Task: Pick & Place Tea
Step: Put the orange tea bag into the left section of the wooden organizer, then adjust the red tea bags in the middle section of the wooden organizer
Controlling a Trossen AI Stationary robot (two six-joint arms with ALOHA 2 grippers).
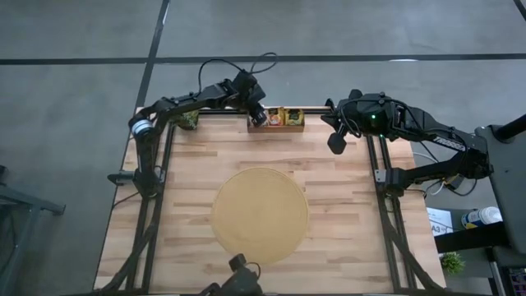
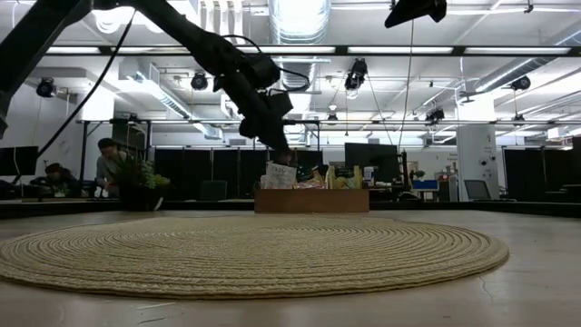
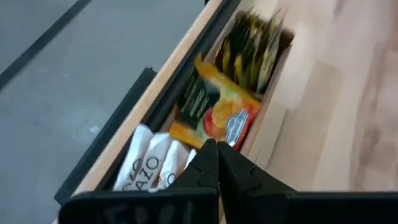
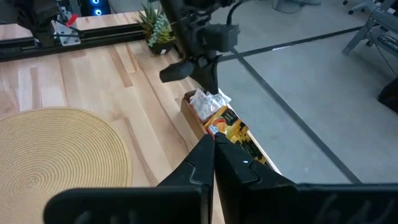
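My left gripper (image 1: 258,117), pinched shut, dips into the tray (image 1: 294,128) at top centre, where the tea (image 3: 214,112) stands filed in compartments (easy to pluck). Right gripper (image 1: 336,144) waits closed, empty, upper right.

The only words that can be read are on the white tea bags (image 3: 149,165) in the wooden tray (image 3: 273,118). In the left wrist view, dark letters on one white packet spell "AZO", with the start of the word cut off. It may be part of a longer name. The orange tea bags (image 3: 214,112) have a small grey label with tiny writing, but it is too small to read. The dark green tea bags (image 3: 252,50) show no letters that can be made out.
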